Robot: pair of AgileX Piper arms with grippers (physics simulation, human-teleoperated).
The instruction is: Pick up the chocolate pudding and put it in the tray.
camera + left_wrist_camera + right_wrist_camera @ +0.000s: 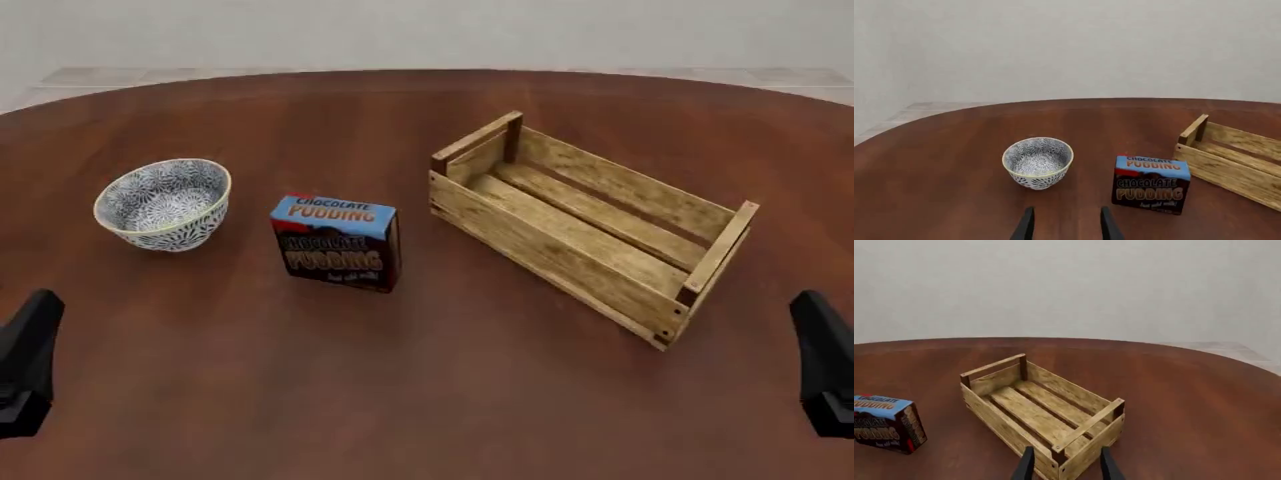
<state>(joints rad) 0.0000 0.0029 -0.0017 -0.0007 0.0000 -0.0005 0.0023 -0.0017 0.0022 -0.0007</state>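
Observation:
The chocolate pudding (336,242) stands upright on the table, a small carton with a blue top and a dark brown front. It also shows in the left wrist view as the pudding (1151,184) and at the edge of the right wrist view as the pudding (884,424). To its right lies the slatted wooden tray (547,255), set at an angle with nothing in it; the tray (1227,172) and tray (997,422) show in the wrist views. My left gripper (1067,227) is open and holds nothing, well short of the carton. My right gripper (1066,467) is open near the tray's close end.
A blue-white patterned bowl (162,203) sits left of the carton, also seen as the bowl (1037,162). The round dark wooden table (441,380) carries everything. The left arm (27,365) and right arm (825,360) sit at the near corners.

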